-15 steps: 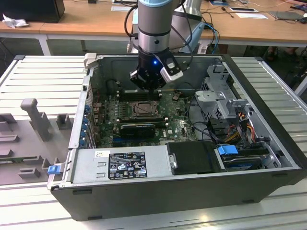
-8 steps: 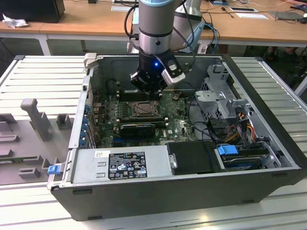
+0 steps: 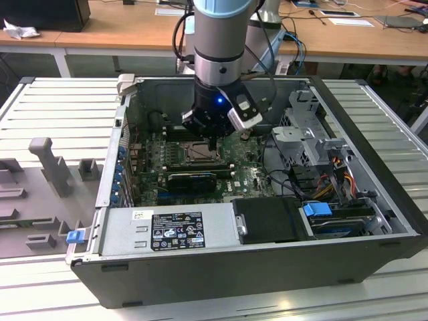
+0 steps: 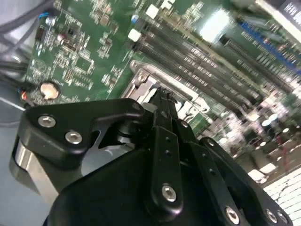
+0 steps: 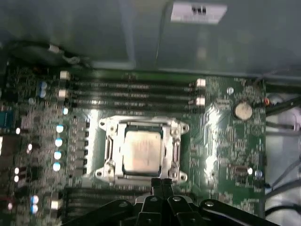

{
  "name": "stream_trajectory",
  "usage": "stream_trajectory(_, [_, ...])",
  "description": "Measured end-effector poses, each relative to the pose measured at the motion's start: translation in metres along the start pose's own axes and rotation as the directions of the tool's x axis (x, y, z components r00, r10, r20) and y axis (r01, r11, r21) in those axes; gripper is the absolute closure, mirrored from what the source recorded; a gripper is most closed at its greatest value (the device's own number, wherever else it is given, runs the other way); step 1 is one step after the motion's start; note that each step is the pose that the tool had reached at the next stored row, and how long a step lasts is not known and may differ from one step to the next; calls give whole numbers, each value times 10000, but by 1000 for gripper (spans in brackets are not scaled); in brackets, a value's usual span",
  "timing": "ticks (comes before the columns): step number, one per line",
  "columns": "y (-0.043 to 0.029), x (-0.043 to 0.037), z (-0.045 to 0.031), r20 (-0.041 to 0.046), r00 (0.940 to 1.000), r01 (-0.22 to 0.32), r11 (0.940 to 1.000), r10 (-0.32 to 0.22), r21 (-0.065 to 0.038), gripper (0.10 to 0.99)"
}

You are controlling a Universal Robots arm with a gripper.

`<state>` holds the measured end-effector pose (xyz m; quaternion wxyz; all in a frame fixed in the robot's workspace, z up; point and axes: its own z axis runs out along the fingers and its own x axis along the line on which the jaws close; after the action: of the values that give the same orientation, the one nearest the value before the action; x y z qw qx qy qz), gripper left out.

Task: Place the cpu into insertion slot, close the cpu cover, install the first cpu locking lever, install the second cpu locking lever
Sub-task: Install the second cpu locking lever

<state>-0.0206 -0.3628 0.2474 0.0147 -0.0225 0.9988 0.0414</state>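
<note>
The cpu point(image 5: 142, 151) already lies flat in the insertion slot point(image 5: 175, 153) with the cpu cover point(image 5: 142, 126) folded down to frame it, while the gripper point(image 5: 161, 182), fingers clenched together on nothing, hovers at the socket's edge, apparently to press.

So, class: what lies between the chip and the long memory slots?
In the first wrist view, the metal cover's frame edge, then bare green board, lie between the chip and the memory slots.

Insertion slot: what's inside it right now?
The cpu sits in the insertion slot, its pale top showing through the open centre of the cpu cover, which lies flat around it. The socket contacts underneath are covered. The gripper is at the socket's edge.
</note>
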Motion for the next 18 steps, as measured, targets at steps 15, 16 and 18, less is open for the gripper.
stream_trajectory(15, [-177, 331, 71, -78, 9997, 247, 9986, -251, -465, 980])
stream_trajectory(16, [-177, 332, 82, -77, 9996, 261, 9984, -265, -494, 980])
stream_trajectory(18, [-180, 334, 111, -78, 9995, 286, 9982, -290, -520, 980])
